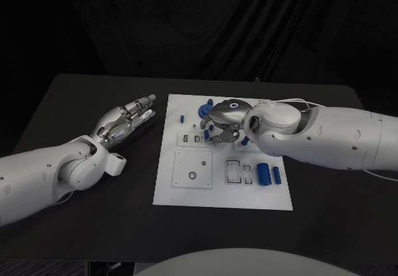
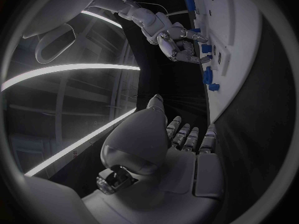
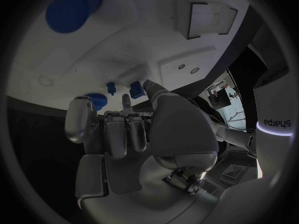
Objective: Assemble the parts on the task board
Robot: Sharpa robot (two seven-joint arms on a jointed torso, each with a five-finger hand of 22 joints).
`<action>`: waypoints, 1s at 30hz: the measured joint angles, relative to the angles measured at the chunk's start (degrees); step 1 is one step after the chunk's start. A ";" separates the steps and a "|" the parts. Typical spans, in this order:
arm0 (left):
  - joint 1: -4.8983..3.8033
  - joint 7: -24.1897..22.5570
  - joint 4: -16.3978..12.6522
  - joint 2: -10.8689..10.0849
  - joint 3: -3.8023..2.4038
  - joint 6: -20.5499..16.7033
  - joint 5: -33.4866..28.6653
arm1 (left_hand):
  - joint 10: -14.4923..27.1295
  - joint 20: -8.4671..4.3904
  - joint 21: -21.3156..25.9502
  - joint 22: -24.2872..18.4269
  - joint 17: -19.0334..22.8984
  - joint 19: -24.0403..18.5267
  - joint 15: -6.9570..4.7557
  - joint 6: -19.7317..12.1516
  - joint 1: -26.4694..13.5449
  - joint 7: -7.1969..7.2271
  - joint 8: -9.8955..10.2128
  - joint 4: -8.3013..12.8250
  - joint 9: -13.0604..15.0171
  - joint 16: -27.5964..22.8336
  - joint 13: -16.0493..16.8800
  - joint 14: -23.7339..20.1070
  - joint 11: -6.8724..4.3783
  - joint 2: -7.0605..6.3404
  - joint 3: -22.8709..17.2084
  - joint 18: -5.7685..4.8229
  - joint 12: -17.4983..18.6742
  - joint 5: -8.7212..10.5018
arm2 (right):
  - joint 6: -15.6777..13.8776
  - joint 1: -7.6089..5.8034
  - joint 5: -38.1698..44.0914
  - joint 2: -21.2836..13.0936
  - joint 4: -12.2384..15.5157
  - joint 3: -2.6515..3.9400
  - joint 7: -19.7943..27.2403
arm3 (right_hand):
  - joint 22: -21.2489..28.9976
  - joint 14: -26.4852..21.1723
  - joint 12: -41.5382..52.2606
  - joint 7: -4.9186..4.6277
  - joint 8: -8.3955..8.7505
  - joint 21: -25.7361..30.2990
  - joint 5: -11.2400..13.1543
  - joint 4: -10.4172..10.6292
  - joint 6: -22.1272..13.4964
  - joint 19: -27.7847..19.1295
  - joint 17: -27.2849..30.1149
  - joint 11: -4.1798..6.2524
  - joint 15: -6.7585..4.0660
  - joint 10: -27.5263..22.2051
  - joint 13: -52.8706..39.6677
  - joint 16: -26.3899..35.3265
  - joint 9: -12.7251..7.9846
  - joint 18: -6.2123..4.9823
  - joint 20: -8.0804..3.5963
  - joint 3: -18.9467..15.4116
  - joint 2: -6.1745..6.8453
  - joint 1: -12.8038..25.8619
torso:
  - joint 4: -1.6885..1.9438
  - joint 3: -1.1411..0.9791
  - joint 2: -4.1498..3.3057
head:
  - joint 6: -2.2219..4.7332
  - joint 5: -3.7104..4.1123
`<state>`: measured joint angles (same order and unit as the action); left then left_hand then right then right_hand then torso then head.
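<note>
Right arm (image 1: 332, 141) reaches in across the white board (image 1: 191, 192) and covers part of its far right side. Its right hand (image 1: 222, 123) hangs over the upper middle of the board, fingers curled downward. From the right wrist, the fingers (image 3: 115, 129) lie close together and bent, with the thumb beside them; whether the tips pinch anything cannot be told. A small blue piece (image 3: 137, 89) sits right at the fingertips, another small blue peg (image 3: 111, 88) just beside it, and a blue round piece (image 3: 96, 100) next to the outer finger. A large blue cylinder (image 3: 73, 10) stands further off on the board.

Black table (image 1: 83, 218) carries the board in its middle. Left arm (image 1: 50, 172) is held above the table to the board's left. Left hand (image 1: 129, 118) hovers clear of the board's left edge, fingers straight, side by side, holding nothing; the left wrist view confirms the extended fingers (image 2: 187, 137).

On the board's near right, two blue bars (image 1: 267, 174) lie side by side, next to two rectangular slots (image 1: 238, 172). A square plate with an oval hole (image 1: 194, 169) sits left of those. One small blue peg (image 1: 181, 119) stands near the far left edge, well apart from the right hand.
</note>
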<state>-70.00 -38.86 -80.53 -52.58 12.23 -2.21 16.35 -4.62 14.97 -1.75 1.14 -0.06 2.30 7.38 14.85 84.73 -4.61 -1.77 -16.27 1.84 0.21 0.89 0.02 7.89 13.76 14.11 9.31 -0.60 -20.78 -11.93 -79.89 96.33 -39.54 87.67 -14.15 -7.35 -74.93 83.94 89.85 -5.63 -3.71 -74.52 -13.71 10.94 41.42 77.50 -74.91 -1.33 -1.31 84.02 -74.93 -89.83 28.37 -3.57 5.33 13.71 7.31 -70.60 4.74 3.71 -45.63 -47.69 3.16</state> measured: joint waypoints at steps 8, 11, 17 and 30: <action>0.01 0.00 -0.53 -0.61 0.00 -0.20 0.00 | 0.00 0.00 -0.15 0.07 0.01 0.00 0.00 0.00 0.00 0.00 0.00 0.16 0.00 0.00 0.00 0.00 0.00 0.00 -0.16 0.00 0.00 0.00 | -1.99 0.00 0.01 -1.80 0.99 0.01 0.56 | 0.00 0.00 0.00 0.14 0.00 0.43 0.00 3.28 -4.20 -0.20 0.00 0.00 0.00 0.00 0.00 0.00 -4.45 0.00 0.20 -3.97 0.75 1.19 | 0.05 0.01 0.00 | 0.17 -0.31; 0.01 0.00 -1.34 -1.23 0.00 -0.80 0.00 | -0.24 0.91 -1.27 0.58 -0.06 0.91 0.64 0.76 0.63 -0.76 0.00 0.51 0.04 0.02 0.11 0.65 0.24 -0.63 -0.03 0.00 0.00 0.00 | -4.16 -0.27 0.01 -3.34 2.21 0.01 1.13 | 0.01 0.00 0.00 0.15 0.00 0.12 7.29 5.43 -4.20 0.12 0.00 0.00 0.00 0.00 0.01 0.00 -5.74 0.00 -0.12 -6.12 1.19 0.75 | 0.05 0.01 0.01 | 0.64 -0.42; 0.01 0.00 -4.37 -2.87 -0.02 -3.69 0.08 | -4.71 1.67 -5.27 2.33 -1.69 6.15 3.12 2.89 2.28 -1.43 -0.28 0.55 0.29 4.42 0.73 7.08 2.64 -1.05 -0.08 0.00 -0.91 0.00 | -9.61 -3.26 0.00 -7.98 5.67 0.05 2.67 | 0.01 0.00 0.00 0.21 -3.78 -1.42 -15.42 5.42 2.76 1.15 0.00 0.00 0.00 0.00 0.01 0.00 -4.78 0.01 -0.14 -4.18 0.00 -0.50 | 0.04 0.01 0.01 | 1.61 -0.73; -6.36 1.50 -6.96 -0.90 -0.03 -14.74 7.89 | -37.44 1.02 -21.13 8.58 -6.61 30.40 5.52 9.09 6.33 -4.11 -1.20 -0.16 0.93 29.22 11.05 33.04 7.18 -3.02 -4.28 -1.83 -8.17 -6.84 | -15.04 -6.26 -1.61 -17.97 9.57 -0.05 3.62 | 0.02 0.00 0.00 0.04 -7.41 -2.02 -42.19 5.36 3.47 1.23 0.00 0.00 0.00 0.00 0.02 0.00 0.34 0.00 -0.22 5.29 1.52 2.11 | -0.42 -0.71 0.87 | 3.57 -2.49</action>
<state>-76.36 -37.36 -87.48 -53.48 12.20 -16.95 24.24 -42.06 15.98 -22.88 9.72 -6.67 32.69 12.90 23.94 91.06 -8.72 -2.97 -16.43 2.77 29.43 11.93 33.06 15.07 10.74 9.83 7.48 -8.78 -27.62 -26.98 -86.15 94.73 -57.51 97.24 -14.20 -3.74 -74.92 83.94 89.85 -5.59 -11.11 -76.54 -55.90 16.30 44.90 78.73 -74.91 -1.33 -1.31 84.02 -74.92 -89.83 28.71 -3.56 5.11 19.00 8.83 -68.49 4.32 3.00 -44.76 -44.12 0.66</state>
